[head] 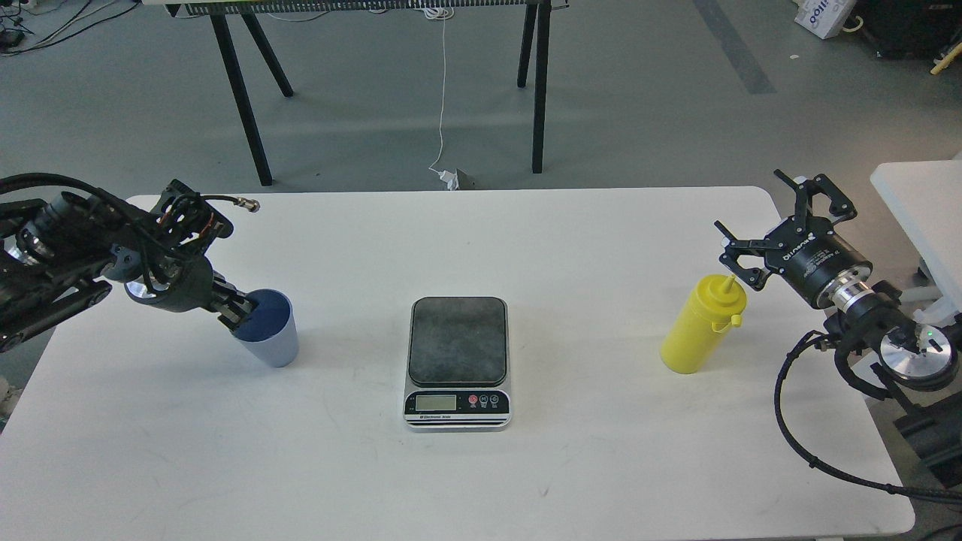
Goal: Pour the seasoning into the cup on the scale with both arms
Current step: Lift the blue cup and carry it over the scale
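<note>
The light blue cup (272,340) stands at the left of the white table (481,481), tilted a little. My left gripper (239,310) is shut on the cup's left rim, one finger inside and one outside. The scale (458,342) lies in the middle of the table, its dark platform bare. The yellow seasoning bottle (700,330) stands upright at the right, nozzle up. My right gripper (748,201) is open, just behind and to the right of the bottle's cap, not touching it.
A second white table (921,203) edge stands at the far right beside my right arm. Black trestle legs (242,98) and a white cable (442,98) are on the floor behind the table.
</note>
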You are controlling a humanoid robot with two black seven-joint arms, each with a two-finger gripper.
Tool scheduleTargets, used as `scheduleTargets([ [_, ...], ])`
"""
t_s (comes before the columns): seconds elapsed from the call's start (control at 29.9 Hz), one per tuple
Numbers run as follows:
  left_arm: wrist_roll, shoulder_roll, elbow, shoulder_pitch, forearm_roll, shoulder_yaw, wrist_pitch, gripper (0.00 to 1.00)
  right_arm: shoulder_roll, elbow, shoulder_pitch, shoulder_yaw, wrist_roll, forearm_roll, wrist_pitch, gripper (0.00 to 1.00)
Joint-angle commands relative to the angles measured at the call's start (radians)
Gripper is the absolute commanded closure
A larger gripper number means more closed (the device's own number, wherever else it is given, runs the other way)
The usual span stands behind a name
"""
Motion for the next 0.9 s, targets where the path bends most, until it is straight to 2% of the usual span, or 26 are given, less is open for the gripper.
scheduleTargets([
  [0.0, 0.000, 0.002, -0.001, -0.075, 0.000, -0.003, 0.000, 0.96, 0.000, 0.000, 0.001, 0.002, 0.000, 0.000, 0.000, 0.01],
  [0.17, 0.000, -0.031, -0.011, -0.213, -0.040, -0.012, 0.000, 0.96, 0.000, 0.000, 0.001, 0.002, 0.000, 0.000, 0.000, 0.01],
  [0.4, 0.000, -0.215, -0.011, -0.330, -0.137, -0.012, 0.000, 0.96, 0.000, -0.003, 0.000, 0.002, 0.000, 0.000, 0.000, 0.01],
  [0.6, 0.000, -0.390, -0.014, -0.324, -0.129, 0.005, 0.000, 0.96, 0.002, -0.017, 0.000, 0.003, 0.000, 0.000, 0.000, 0.01],
  [0.87, 0.000, -0.393, -0.030, -0.298, -0.124, 0.114, 0.000, 0.96, 0.003, -0.024, -0.002, 0.003, 0.001, 0.000, 0.000, 0.01],
])
